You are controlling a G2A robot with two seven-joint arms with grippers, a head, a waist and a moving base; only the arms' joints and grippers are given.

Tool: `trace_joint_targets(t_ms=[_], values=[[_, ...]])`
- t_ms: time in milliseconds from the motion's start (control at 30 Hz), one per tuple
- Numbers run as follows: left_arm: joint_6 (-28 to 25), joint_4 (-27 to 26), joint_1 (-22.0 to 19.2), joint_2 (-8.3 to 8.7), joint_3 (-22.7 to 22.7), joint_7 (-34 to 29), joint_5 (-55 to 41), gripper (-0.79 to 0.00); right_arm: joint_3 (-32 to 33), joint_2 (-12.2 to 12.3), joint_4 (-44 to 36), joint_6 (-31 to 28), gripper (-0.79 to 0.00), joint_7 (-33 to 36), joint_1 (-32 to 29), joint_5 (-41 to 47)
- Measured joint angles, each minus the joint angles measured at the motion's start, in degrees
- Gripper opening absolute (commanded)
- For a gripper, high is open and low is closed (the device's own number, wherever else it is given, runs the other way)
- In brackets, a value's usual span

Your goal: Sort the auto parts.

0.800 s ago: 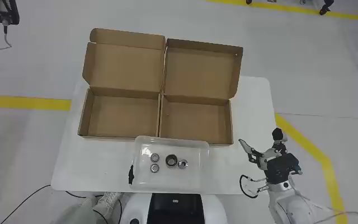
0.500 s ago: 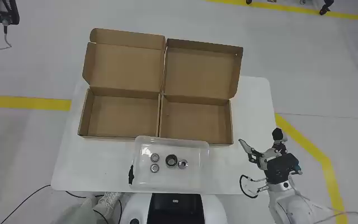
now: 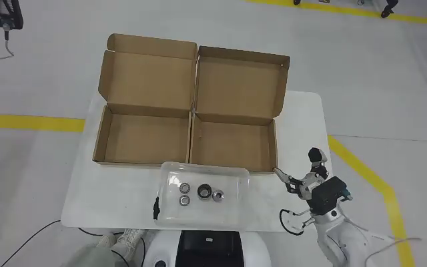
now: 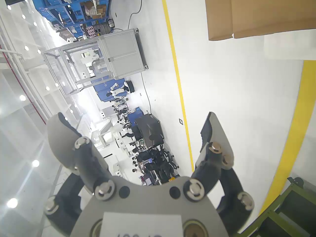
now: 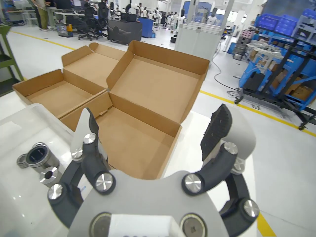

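Observation:
A clear plastic tray [image 3: 230, 172] at the table's front edge holds several metal parts: two rings [image 3: 185, 194], a dark-bored bearing sleeve [image 3: 204, 191] and a small cylinder [image 3: 219, 195]. In the right wrist view the sleeve [image 5: 37, 155] and small cylinder [image 5: 49, 175] lie in the tray [image 5: 32, 109]. My right gripper [image 3: 295, 164] [image 5: 154, 109] hovers open and empty over the table's front right, beside the near corner of the right cardboard box [image 3: 233, 145]. My left gripper [image 4: 135, 117] is open and empty, facing the floor off the table.
Two open cardboard boxes, left [image 3: 143, 139] and right [image 5: 138, 139], sit side by side behind the tray, their lids standing up at the back. The white table [image 3: 300, 127] has bare room to the right of the boxes. Yellow floor lines run around the table.
My right gripper has moved left and forward over the table's edge, toward the right box's near corner. The tray, parts and boxes have not moved.

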Motion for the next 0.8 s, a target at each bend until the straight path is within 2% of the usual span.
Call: trace_joint_targets(t_ms=[300,800], values=[[0.0,0.0,0.0,0.00,0.0,0.0,0.0,0.000,-3.4,1.1,2.7,-16.6,0.000,-0.2,5.8,1.0],[0.0,0.0,0.0,0.00,0.0,0.0,0.0,0.000,-17.1,1.3,11.8,-27.1,0.000,5.0,19.3,-0.9]])
